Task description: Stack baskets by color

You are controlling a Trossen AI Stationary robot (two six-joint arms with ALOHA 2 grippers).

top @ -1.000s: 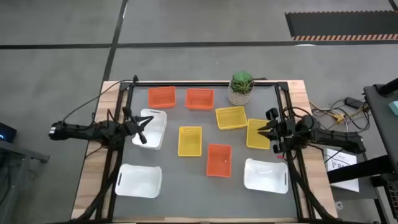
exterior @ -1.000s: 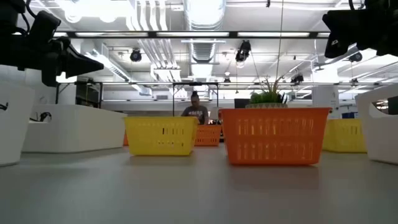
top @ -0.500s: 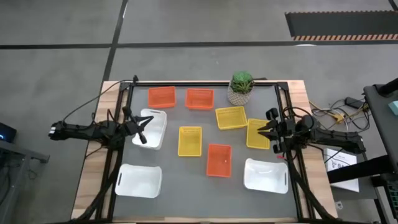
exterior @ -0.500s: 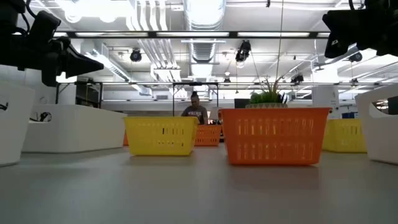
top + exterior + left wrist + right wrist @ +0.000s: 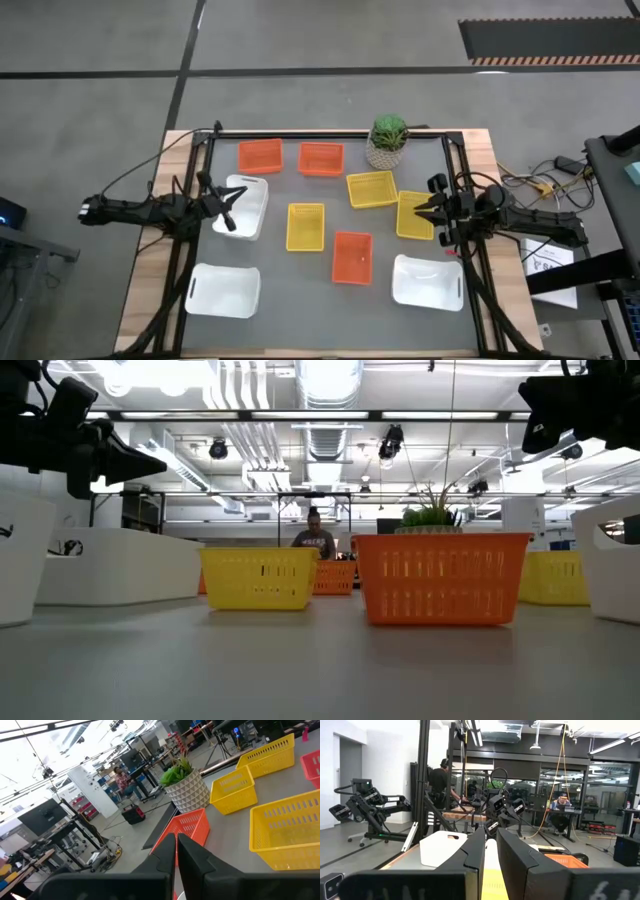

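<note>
My left gripper [image 5: 228, 207] hangs over the far-left white basket [image 5: 250, 208] with its fingers [image 5: 187, 851] pressed together on nothing. My right gripper [image 5: 432, 213] hovers at the right edge of a yellow basket [image 5: 413, 215], fingers [image 5: 512, 851] a narrow slit apart and empty. Nothing is stacked: two orange baskets [image 5: 260, 156] sit at the far edge left of the plant [image 5: 388, 141], a third orange one [image 5: 352, 256] is near the middle, two more yellow ones [image 5: 305, 227] lie mid-table, and two white ones [image 5: 222, 290] sit at the near corners.
</note>
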